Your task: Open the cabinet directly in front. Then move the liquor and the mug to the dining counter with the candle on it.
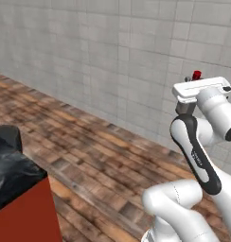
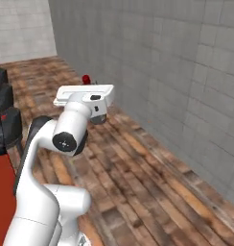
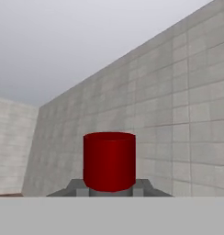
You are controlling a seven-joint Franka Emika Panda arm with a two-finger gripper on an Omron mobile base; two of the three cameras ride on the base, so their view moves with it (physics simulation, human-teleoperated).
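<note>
My gripper (image 3: 109,190) is shut on the liquor (image 3: 109,160). Its red cap stands upright between the two grey fingers (image 3: 75,187), and the bottle's body is hidden below them. In the left base view the red cap (image 1: 197,74) pokes up just behind the flat white hand, held high in the air. It shows the same way in the right base view as a small red cap (image 2: 86,78). A corner of the black marble dining counter (image 1: 13,177) on its red base lies low at the left. The cabinet, the mug and the candle are out of view.
A grey tiled wall (image 1: 112,56) runs across ahead of the arm, above a brown plank floor (image 1: 103,156). A dark stool-like shape (image 1: 9,134) stands beside the counter corner. More dark shapes (image 2: 6,120) and a red panel (image 2: 1,197) line the left edge.
</note>
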